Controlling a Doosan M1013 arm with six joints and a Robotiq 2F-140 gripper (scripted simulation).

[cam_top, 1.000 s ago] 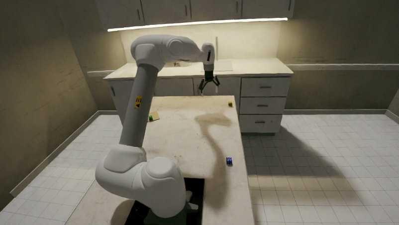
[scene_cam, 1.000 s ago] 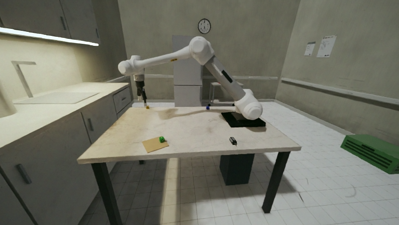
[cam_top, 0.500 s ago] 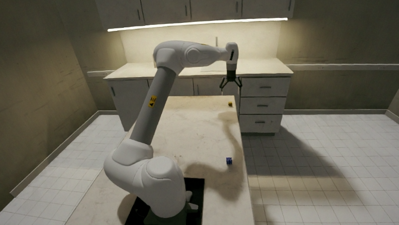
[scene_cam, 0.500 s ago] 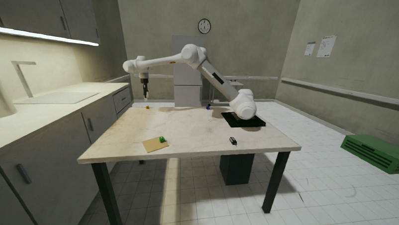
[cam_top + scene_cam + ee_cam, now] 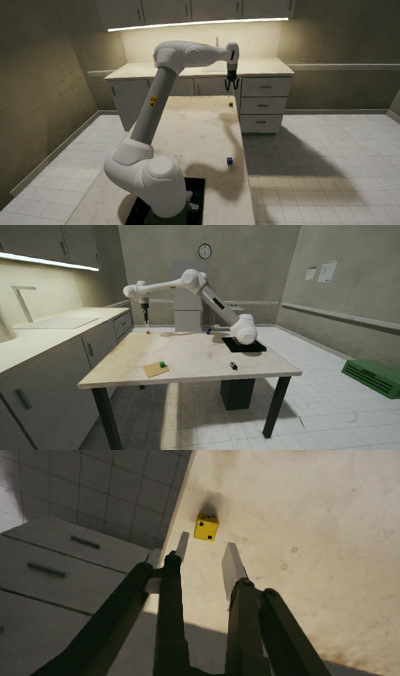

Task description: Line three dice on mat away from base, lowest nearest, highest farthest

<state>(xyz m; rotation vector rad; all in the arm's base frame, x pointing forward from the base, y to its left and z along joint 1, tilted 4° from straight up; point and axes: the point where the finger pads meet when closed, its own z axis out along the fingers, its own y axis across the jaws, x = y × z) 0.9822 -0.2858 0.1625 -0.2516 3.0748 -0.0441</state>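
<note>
table: matt, stained stone-like | arm: smooth white plastic

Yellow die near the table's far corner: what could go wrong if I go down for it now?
1. The yellow die lies close to the table edge; a nudge could knock it off.
2. The gripper hangs above and short of the die with its fingers partly closed, holding nothing; they may land on it, not around it.
3. A tipped die would change its number.

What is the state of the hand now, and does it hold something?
Hand: partly closed, fingers narrow with a gap between them, holding nothing. It hangs above the yellow die, which lies on the table.
</note>
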